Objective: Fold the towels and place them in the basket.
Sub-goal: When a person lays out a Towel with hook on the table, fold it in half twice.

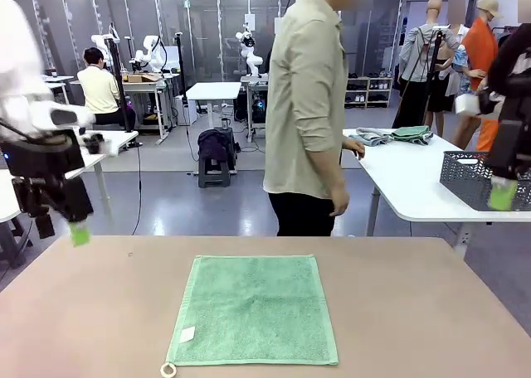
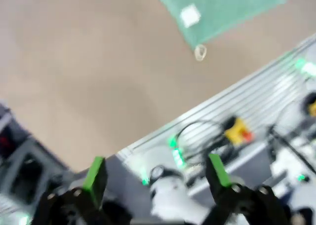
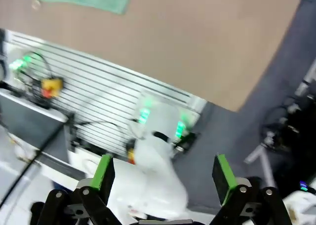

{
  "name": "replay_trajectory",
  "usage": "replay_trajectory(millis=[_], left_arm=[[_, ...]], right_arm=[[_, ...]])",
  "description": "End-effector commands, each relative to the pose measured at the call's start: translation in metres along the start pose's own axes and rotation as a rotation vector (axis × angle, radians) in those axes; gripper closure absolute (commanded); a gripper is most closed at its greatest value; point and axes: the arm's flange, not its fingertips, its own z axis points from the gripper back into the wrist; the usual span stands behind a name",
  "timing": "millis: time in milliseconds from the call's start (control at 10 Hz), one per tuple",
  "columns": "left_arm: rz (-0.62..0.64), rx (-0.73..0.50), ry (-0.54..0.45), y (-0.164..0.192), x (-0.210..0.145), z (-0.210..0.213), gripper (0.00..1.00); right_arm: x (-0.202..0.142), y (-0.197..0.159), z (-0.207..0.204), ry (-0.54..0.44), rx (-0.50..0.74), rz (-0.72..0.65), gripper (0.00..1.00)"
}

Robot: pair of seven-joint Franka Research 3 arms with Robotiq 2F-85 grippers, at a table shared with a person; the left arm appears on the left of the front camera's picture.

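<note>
One towel lies flat and square in the middle of my surface, with its loop at the near corner on my left. I'd guess it's spread like that for a clean fold. My left end effector and right end effector hang off to either side, fingers wide apart and nothing in them, which leaves the cloth clear. The basket sits on the white table beyond, near the person.

Light: falling evenly from overhead.
Front view: rendering sharp.
Wrist views: blurring heavily, smearing the towel.
</note>
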Motion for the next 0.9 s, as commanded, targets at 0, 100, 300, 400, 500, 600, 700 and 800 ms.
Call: replay_trajectory(millis=[0, 100, 300, 400, 500, 600, 700, 800], left_arm=[[-0.245, 0.202, 0.141, -0.012, -0.001, -0.011, 0.00], [-0.346, 0.219, 0.165, -0.026, -0.006, -0.020, 0.00], [-0.517, 0.096, 0.157, -0.041, -0.020, -0.020, 0.00], [-0.531, 0.049, 0.165, -0.042, -0.024, -0.018, 0.00], [-0.441, 0.162, 0.181, -0.048, -0.003, -0.024, 0.00], [-0.441, 0.162, 0.181, -0.048, -0.003, -0.024, 0.00], [-0.441, 0.162, 0.181, -0.048, -0.003, -0.024, 0.00], [-0.441, 0.162, 0.181, -0.048, -0.003, -0.024, 0.00]], right_arm=[[0.004, 0.016, -0.023, 0.007, -0.202, 0.169, 0.00], [0.003, 0.028, -0.034, 0.005, -0.224, 0.247, 0.00], [-0.002, 0.043, -0.050, 0.014, -0.123, 0.394, 0.00], [0.012, 0.041, -0.030, 0.049, -0.199, 0.240, 0.00], [0.012, 0.041, -0.030, 0.049, -0.199, 0.240, 0.00], [0.012, 0.041, -0.030, 0.049, -0.199, 0.240, 0.00], [0.012, 0.041, -0.030, 0.049, -0.199, 0.240, 0.00], [0.012, 0.041, -0.030, 0.049, -0.199, 0.240, 0.00]])
